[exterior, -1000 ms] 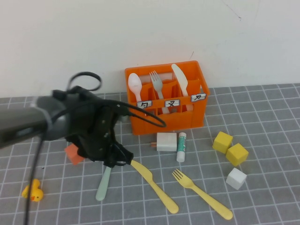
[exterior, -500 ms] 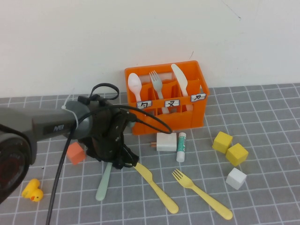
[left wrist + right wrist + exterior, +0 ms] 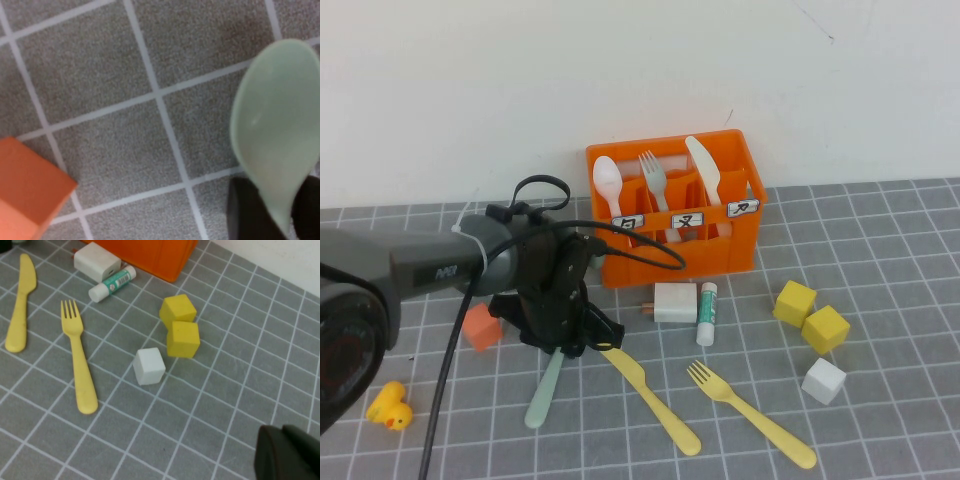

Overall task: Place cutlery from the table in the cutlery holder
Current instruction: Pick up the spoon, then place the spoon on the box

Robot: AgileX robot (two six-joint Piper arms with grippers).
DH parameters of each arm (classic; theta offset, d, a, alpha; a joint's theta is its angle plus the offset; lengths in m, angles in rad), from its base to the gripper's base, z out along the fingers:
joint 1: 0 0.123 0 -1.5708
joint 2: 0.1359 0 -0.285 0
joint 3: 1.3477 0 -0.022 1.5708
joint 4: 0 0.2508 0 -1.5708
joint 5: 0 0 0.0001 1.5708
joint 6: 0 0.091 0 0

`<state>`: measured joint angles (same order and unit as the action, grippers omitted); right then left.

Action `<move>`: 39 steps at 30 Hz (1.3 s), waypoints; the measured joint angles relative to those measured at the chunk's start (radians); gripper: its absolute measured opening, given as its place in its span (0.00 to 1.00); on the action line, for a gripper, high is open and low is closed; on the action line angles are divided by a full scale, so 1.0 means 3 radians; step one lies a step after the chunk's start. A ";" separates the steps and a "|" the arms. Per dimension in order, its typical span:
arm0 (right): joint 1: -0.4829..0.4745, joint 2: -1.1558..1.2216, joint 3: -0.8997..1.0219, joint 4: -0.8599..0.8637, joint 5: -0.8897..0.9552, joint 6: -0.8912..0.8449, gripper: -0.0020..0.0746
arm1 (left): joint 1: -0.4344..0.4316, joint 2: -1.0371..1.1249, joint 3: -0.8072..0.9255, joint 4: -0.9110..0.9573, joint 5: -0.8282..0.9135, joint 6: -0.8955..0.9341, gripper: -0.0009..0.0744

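Left hand (image 3: 563,345) is sitting low over the bowl end of the mint spoon (image 3: 543,390), near the orange cube (image 3: 478,326). Wrist view is showing the bowl (image 3: 275,125) narrowing down between two dark fingers (image 3: 245,212), so I'm reading the hand as spread and straddling the spoon where bowl meets handle, not yet clamping.

Key relation: the spoon's long axis is running from the hand toward the robot and slightly left, handle end free on the counter (image 3: 880,230), so the fingers are closing across the narrow width.

Holder (image 3: 675,210) is lying behind and to the right of the hand, near.

Yellow knife (image 3: 650,395) is starting just right of the hand; fork (image 3: 750,415) further right.

Right hand (image 3: 287,455) is hovering over the yellow blocks side, off the high view; it's shut and empty. Left arm is clearly nearer the spoon.
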<state>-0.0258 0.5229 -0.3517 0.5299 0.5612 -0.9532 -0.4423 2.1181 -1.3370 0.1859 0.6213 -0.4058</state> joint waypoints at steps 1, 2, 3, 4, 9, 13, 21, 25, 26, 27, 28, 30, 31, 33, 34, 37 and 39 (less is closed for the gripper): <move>0.0000 0.0000 0.0000 0.0000 0.0000 0.0000 0.02 | 0.0000 -0.0001 0.0000 -0.0008 -0.0006 0.0000 0.28; 0.0000 0.0000 0.0000 0.0000 0.0000 0.0000 0.02 | 0.0000 -0.0001 0.0000 -0.0015 -0.0008 0.0009 0.24; 0.0000 0.0000 0.0000 0.0000 0.0000 0.0000 0.02 | 0.0000 -0.0001 0.0000 -0.0020 -0.0014 0.0016 0.21; 0.0000 0.0000 0.0000 0.0000 0.0000 0.0000 0.02 | 0.0000 0.0002 -0.0006 -0.0020 -0.0021 0.0015 0.18; 0.0000 0.0000 0.0000 0.0000 0.0000 0.0000 0.02 | 0.0000 0.0002 -0.0006 -0.0020 -0.0021 0.0015 0.16; 0.0000 0.0000 0.0000 0.0012 0.0000 0.0000 0.02 | 0.0000 -0.0004 -0.0006 -0.0020 -0.0008 0.0023 0.16; 0.0000 0.0000 0.0000 0.0012 0.0000 0.0000 0.02 | 0.0000 -0.0343 0.0000 0.0084 0.0327 0.0102 0.15; 0.0000 0.0000 0.0000 0.0012 0.0011 0.0000 0.02 | 0.0000 -0.0640 0.0000 0.0263 0.0533 0.0102 0.15; 0.0000 0.0000 0.0000 0.0012 0.0011 0.0000 0.02 | 0.0000 -0.0720 0.0000 0.0287 0.0562 0.0102 0.15; 0.0000 0.0000 0.0000 0.0012 0.0011 0.0000 0.02 | 0.0000 -0.0783 0.0000 0.0301 0.0575 0.0102 0.15; 0.0000 0.0000 0.0000 0.0012 0.0014 0.0000 0.02 | 0.0000 -0.0864 0.0000 0.0309 0.0583 0.0096 0.15; 0.0000 0.0000 0.0000 0.0012 0.0019 0.0000 0.02 | 0.0000 -0.1028 0.0000 0.0340 0.0546 0.0058 0.15; 0.0000 0.0000 0.0000 0.0012 0.0019 0.0000 0.02 | 0.0000 -0.1110 0.0000 0.0339 0.0492 0.0034 0.15; 0.0000 0.0000 0.0000 0.0012 0.0019 0.0000 0.02 | 0.0000 -0.1255 0.0000 0.0346 0.0325 0.0013 0.15; 0.0000 0.0000 0.0000 0.0012 0.0019 0.0000 0.02 | 0.0000 -0.1329 0.0005 0.0352 0.0201 -0.0009 0.15; 0.0000 0.0000 0.0000 0.0012 0.0019 0.0000 0.02 | 0.0000 -0.1499 0.0005 0.0354 -0.0240 -0.0119 0.15; 0.0000 0.0000 0.0000 0.0012 0.0019 0.0000 0.02 | 0.0000 -0.1567 0.0005 0.0366 -0.0581 -0.0218 0.15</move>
<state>-0.0258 0.5229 -0.3517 0.5335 0.5671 -0.9532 -0.4423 1.6481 -1.3357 0.2957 0.4470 -0.4712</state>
